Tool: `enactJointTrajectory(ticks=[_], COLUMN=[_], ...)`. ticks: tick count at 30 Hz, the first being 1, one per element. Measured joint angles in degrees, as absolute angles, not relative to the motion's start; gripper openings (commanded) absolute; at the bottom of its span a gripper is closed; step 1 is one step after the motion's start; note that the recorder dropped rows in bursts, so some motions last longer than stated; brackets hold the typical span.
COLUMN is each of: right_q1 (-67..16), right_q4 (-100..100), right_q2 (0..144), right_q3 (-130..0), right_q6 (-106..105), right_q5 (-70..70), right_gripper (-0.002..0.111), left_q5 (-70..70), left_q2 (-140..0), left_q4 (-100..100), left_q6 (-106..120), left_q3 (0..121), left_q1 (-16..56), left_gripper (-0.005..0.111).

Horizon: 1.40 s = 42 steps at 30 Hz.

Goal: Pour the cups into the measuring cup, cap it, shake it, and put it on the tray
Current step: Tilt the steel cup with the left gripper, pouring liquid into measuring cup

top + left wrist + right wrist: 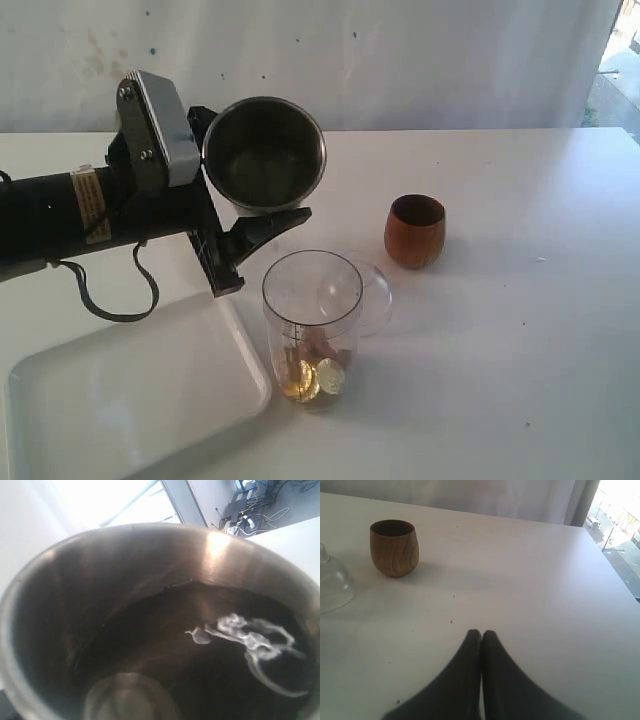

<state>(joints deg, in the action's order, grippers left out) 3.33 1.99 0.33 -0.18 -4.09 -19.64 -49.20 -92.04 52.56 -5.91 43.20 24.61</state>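
Exterior view: left jaws grip tilted tumbler (264,152) above measuring cup (312,330).

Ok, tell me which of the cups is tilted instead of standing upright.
The steel tumbler, held off the table with its mouth tipped toward the measuring cup; the wooden cup and that measuring cup stand upright.

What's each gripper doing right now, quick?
Left gripper: closed on the steel tumbler, tilted above the measuring cup.
Right gripper: shut, holding nothing.
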Motion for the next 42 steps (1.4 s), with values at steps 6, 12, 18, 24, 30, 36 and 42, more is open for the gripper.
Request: enactJointTrajectory(ticks=[6, 12, 18, 24, 30, 36, 42], right_q1=[3.33, 3.33, 3.33, 3.33, 3.33, 3.33, 3.33], right_q4=[1.99, 1.99, 1.99, 1.99, 1.99, 1.99, 1.99], right_q2=[0.33, 0.33, 0.33, 0.33, 0.33, 0.33, 0.33], right_q3=[-0.18, -0.18, -0.18, -0.18, -0.18, -0.18, -0.18], right_q6=[-4.09, -4.09, -4.09, -4.09, -4.09, -4.09, -4.09], right_q5=[-19.64, -19.64, -19.64, -19.64, -19.64, -19.64, -19.64], right_gripper=[0.0, 0.0, 0.0, 0.0, 0.0, 0.0, 0.0], left_q5=[-46.75, -41.84, -37.65, -37.96, -39.32, -41.5, -41.72], left_q2=[-92.04, -92.04, -92.06, -92.06, -92.69, -95.96, -97.83], left_q4=[51.18, 48.66, 48.66, 48.4, 48.4, 48.55, 48.55], left_q6=[-5.37, -4.06, -4.65, -5.19, -7.2, -8.34, -5.42], left_q3=[43.2, 43.29, 44.97, 47.18, 47.29, 47.27, 47.27], left_q1=[24.61, 24.61, 24.61, 24.61, 24.61, 24.61, 24.61], left_gripper=[0.0, 0.0, 0.0, 0.0, 0.0, 0.0, 0.0])
